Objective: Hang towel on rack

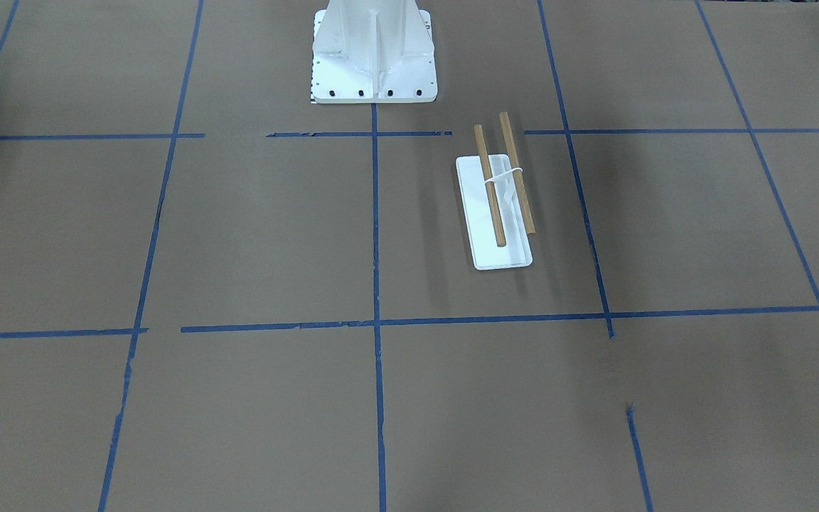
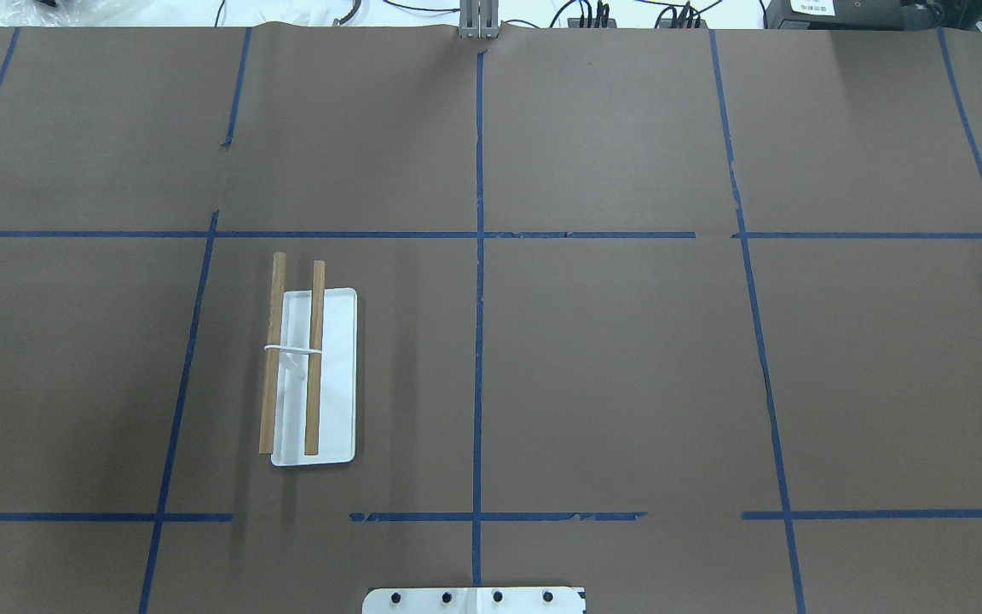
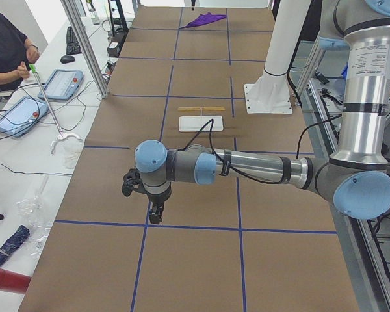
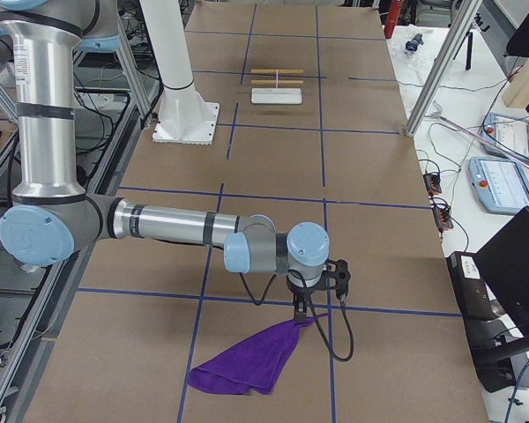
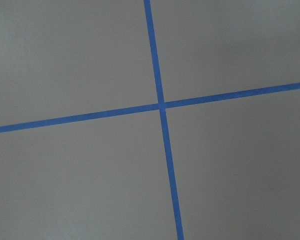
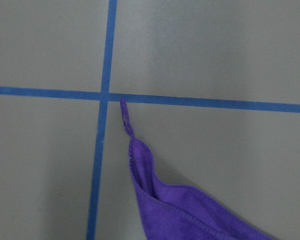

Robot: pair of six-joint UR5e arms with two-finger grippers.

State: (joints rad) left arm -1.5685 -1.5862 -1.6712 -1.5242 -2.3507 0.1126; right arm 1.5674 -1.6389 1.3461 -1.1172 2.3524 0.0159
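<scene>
So the right gripper (image 4: 298, 308) hangs over the string corner of the towel (image 4: 247, 363), clearly the nearer arm; the rack (image 2: 303, 367) sits well apart. It's not gripping anything.

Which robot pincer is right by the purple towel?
The right pincer, the near one in the exterior right view, sits at a corner of the purple towel. The left pincer has only bare, taped table below it.

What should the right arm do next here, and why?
Probably lower the right gripper onto the towel's corner and close: the towel lies bunched on the table just below it, far from the rack, and it is not gripped.
</scene>
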